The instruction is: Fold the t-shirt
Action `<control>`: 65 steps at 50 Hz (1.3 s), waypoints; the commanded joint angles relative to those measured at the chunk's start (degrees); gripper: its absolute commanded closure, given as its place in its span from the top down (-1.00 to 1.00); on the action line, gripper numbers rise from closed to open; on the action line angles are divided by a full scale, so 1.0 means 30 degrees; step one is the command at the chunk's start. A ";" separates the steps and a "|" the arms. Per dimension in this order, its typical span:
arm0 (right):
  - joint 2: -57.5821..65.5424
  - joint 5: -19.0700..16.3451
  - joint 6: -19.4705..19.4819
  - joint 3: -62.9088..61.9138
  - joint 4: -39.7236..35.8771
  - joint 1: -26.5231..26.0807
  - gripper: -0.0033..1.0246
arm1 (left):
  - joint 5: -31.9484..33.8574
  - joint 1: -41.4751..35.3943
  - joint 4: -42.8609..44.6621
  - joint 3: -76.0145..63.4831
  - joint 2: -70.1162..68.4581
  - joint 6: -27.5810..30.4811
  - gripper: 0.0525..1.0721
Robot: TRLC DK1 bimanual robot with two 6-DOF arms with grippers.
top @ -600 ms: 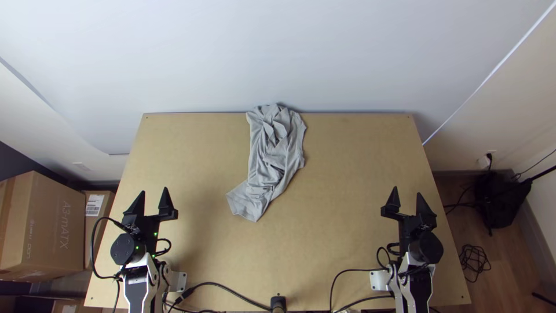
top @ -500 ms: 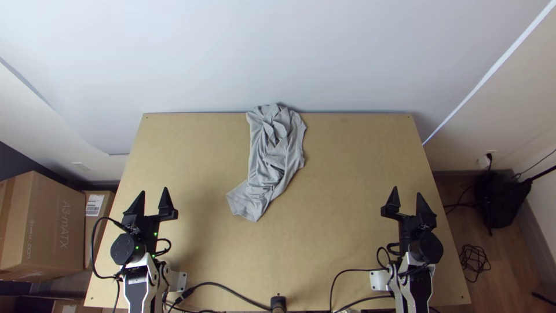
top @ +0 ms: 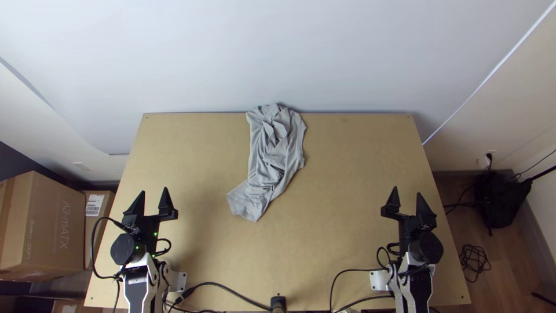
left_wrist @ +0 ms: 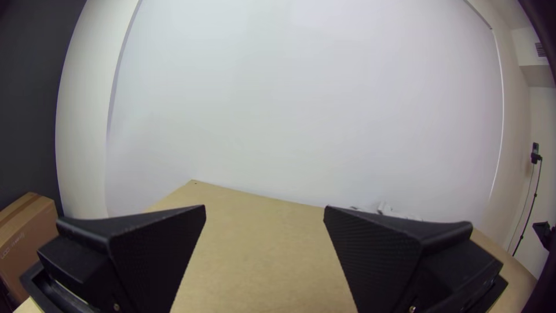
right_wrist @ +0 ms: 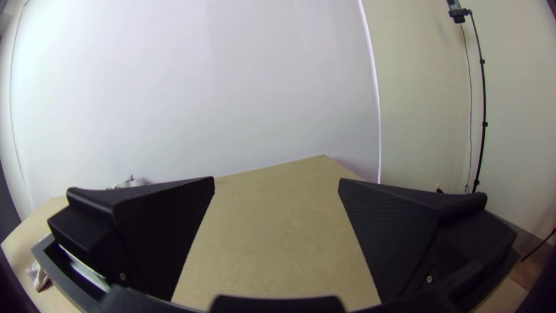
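Table (top: 341,232) | t-shirt (top: 275,153) bunched beyond, between left hand (top: 154,190), right hand (top: 406,190) | both wide open, empty

Table (right_wrist: 272,243) between right gripper's (top: 407,191) spread fingers (right_wrist: 399,232)

Between its parted jaws and ahead of them, the left gripper (top: 154,190) has room over the worktop (top: 347,232) up to the pale wall (top: 278,52) past the far edge. The right gripper (top: 407,191) has a similar lane ahead of its spread jaws. Between the two pairs of jaws lies the bunched t-shirt (top: 277,156), reaching to the far edge, with the wider gap toward the right jaws. Behind both pairs, black cables (top: 214,283) cross the near side.
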 commanded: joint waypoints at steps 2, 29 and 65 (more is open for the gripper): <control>-0.0055 0.0130 -0.0118 -0.0105 -0.0207 -0.0114 0.92 | -0.0048 0.0091 -0.0499 -0.0732 -0.0106 0.0279 0.92; -0.0055 0.0130 -0.0118 -0.0105 -0.0207 -0.0114 0.92 | -0.0048 0.0091 -0.0499 -0.0732 -0.0106 0.0279 0.92; -0.0055 0.0013 0.0146 -0.0105 -0.0266 0.0853 0.92 | -0.0136 0.0033 -0.0558 -0.0732 -0.0106 0.0250 0.92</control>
